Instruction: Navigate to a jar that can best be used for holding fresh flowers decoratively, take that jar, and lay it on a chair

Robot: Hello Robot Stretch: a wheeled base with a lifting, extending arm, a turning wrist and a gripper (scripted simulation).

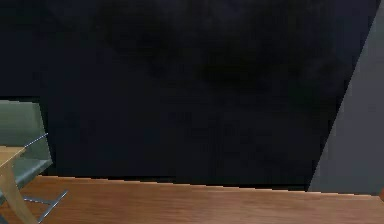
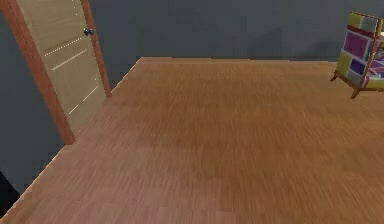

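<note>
Near the smooth dark wall [image 1: 200,90] stands a grey-green, squarish-backed chair [image 1: 22,125].

The floor [image 2: 200,140] looks like smooth wood planks with a faint sheen. The door [image 2: 60,50] is pale panelled wood in a redder wood frame [image 2: 98,62], with a small metal-looking knob [image 2: 88,32]. The walls [image 2: 230,25] are matt paint. The patchwork chair [image 2: 362,55] is cloth-covered (legs wooden); the grey chair [image 1: 20,125] has a smooth back on thin shiny metal rods

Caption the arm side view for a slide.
Wood floor between a panelled door and a patchwork chair, dark wall behind.
</note>
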